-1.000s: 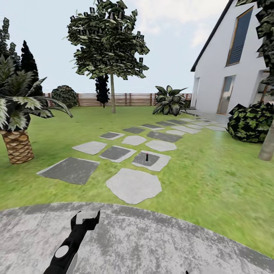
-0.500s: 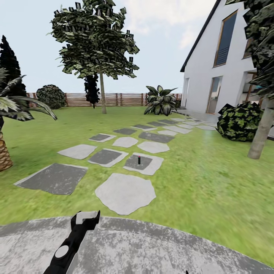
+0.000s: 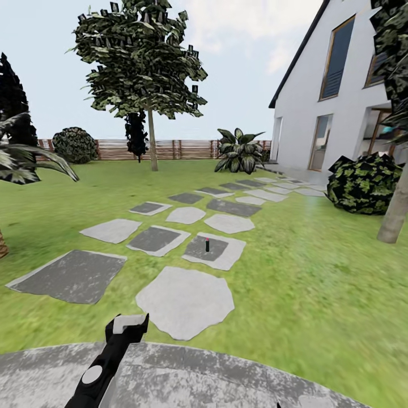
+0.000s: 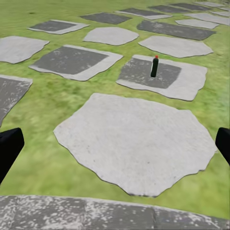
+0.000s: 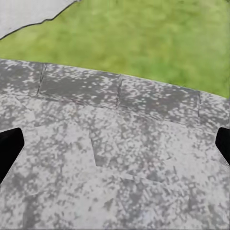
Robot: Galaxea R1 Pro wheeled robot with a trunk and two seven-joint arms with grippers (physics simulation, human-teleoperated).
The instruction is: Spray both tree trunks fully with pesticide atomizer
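The pesticide atomizer (image 3: 207, 245), a slim black bottle with a red top, stands upright on a dark-centred stepping stone (image 3: 215, 250) in the lawn; the left wrist view has it ahead (image 4: 154, 66). My left gripper (image 3: 128, 325) hovers low over the patio's edge, well short of the atomizer, its fingers (image 4: 9, 149) spread wide and empty. My right gripper (image 5: 115, 146) is open over the paving, holding nothing. One tree has its trunk (image 3: 152, 148) far back by the fence. A second tree's trunk (image 3: 395, 216) rises at the right.
Grey stepping stones (image 3: 186, 300) run from the speckled patio (image 3: 226, 385) across the grass toward a white house (image 3: 328, 107). A bush (image 3: 362, 182) sits beside the right trunk, a palm's fronds (image 3: 28, 161) at the left, a slat fence (image 3: 187, 148) at the back.
The whole view has shifted: the camera moved forward and swung right, so the stones and atomizer look nearer and the palm slid off left. The left arm holds the same pose.
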